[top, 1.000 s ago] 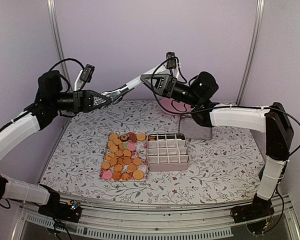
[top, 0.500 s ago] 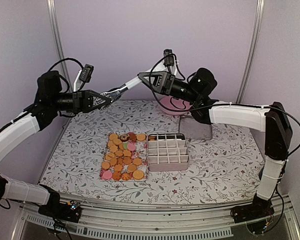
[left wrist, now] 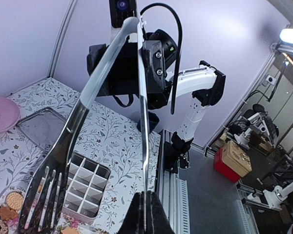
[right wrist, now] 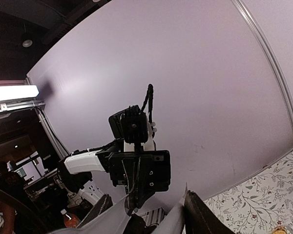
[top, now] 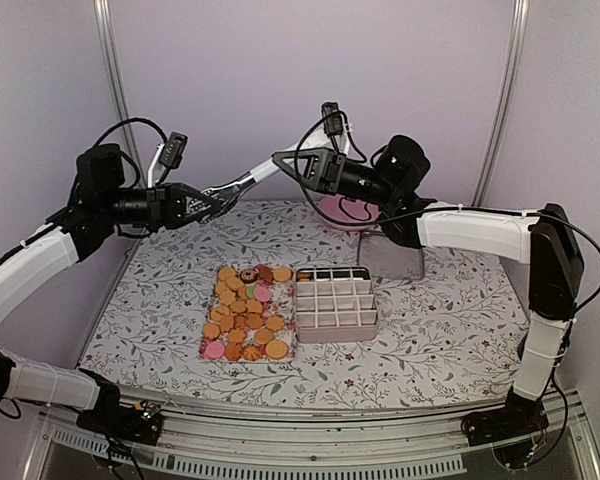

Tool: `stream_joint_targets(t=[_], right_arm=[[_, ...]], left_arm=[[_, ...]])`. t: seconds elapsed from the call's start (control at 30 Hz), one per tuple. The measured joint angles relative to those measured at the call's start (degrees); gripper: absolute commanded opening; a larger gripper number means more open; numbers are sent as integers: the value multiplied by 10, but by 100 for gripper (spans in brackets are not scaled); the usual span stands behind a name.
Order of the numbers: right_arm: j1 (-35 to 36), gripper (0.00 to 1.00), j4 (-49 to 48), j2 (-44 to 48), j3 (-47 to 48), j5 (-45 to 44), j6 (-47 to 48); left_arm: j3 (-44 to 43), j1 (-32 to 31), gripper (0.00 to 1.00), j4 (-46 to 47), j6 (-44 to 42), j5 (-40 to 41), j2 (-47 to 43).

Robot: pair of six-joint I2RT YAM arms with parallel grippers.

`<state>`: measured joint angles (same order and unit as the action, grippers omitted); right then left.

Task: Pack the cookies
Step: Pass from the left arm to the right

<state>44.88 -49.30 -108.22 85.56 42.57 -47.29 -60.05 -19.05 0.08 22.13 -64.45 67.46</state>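
Note:
The cookies (top: 247, 313), mostly golden-orange with a few pink and brown, lie on a flat tray at the table's middle; a few cookies (left wrist: 9, 202) show in the left wrist view. High above the table hang metal tongs (top: 242, 183). My left gripper (top: 212, 200) is shut on one thin arm of the tongs (left wrist: 142, 122), fingers (left wrist: 158, 217) pinched on its lower end. My right gripper (top: 285, 160) holds the other end, its fingers (right wrist: 200, 214) pressed against the outsides of both tong arms (right wrist: 110, 217).
A pink box with a white grid of cells (top: 335, 303) stands right of the cookie tray. Behind it lie a metal lid (top: 390, 258) and a pink plate (top: 342, 212). Walls and frame posts close in the back and sides.
My right gripper has shifted a little left along the tongs, and its jaws have closed in on the arms. The left gripper has stayed shut in place.

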Motion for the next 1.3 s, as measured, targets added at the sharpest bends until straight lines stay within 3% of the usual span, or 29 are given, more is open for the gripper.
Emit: stream_joint_targets(t=[0.07, 0.17, 0.4, 0.77, 0.9, 0.97, 1.13, 1.3], right_arm=[[0, 49, 9, 0, 0, 0, 6], [0, 60, 26, 0, 0, -3, 21], [1, 64, 38, 0, -1, -23, 37], [6, 46, 13, 0, -14, -30, 25], [8, 41, 7, 7, -31, -35, 24], [10, 40, 15, 16, -43, -38, 35], [16, 38, 56, 21, -58, -41, 67], [16, 38, 110, 26, -63, -56, 103]], left_arm=[[0, 0, 0, -14, -17, 7, 0], [0, 1, 0, -34, -39, 9, 0], [0, 1, 0, -47, -50, 9, 0], [0, 1, 0, -50, -54, 10, 0], [0, 1, 13, -64, -64, 16, 0], [0, 1, 27, -71, -71, 25, 0], [-5, 4, 47, -89, -88, 58, 0], [-25, 9, 62, -129, -111, 80, 8]])
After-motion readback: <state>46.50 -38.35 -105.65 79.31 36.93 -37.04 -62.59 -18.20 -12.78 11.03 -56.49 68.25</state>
